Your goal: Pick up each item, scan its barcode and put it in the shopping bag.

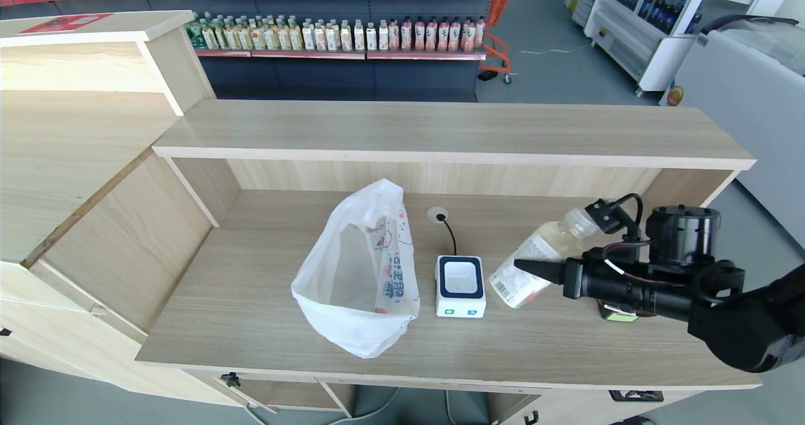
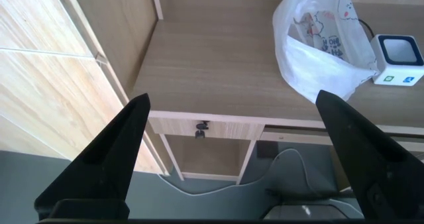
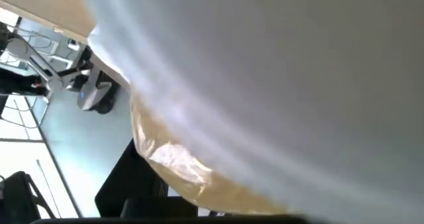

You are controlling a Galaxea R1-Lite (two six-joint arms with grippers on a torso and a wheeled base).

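While the right gripper (image 1: pixel 528 268) is clamping down on the bottle (image 1: pixel 548 244), we're seeing that bottle hanging tilted over the right part of the counter (image 1: pixel 251 299), cap end pointing up and toward the back wall, base end dipping down toward the scanner (image 1: pixel 461 285). One black finger (image 1: pixel 534 266) is lying across the near side of the labelled lower half, tip aiming at the scanner. The other one is hiding behind the bottle, so we're going by the tilt and by the right wrist view, where the bottle (image 3: pixel 265 85) is crowding right up against the camera with yellowish liquid showing along one edge. So the jaws are sitting closed to about the bottle's width, with nothing else in them. The bottle's base is hanging just beside the scanner's right edge, and we honestly can't tell if it's touching the counter or floating just off it. The scanner is sitting window-up, its cable (image 1: pixel 450 236) running back to a round hole in the counter. The shopping bag (image 1: pixel 361 274) is standing just left of it, mouth gaping open. A small green-edged thing (image 1: pixel 619 314) is peeking out from under the right arm, too hidden for us to say what it is. Over on the other side, the left gripper (image 2: pixel 232 98) is hanging out past the counter's front edge, fingers (image 2: pixel 106 164) spreading wide with nothing between them, well apart from the bottle. The bag (image 2: pixel 318 45) and scanner (image 2: pixel 397 58) are showing beyond it.
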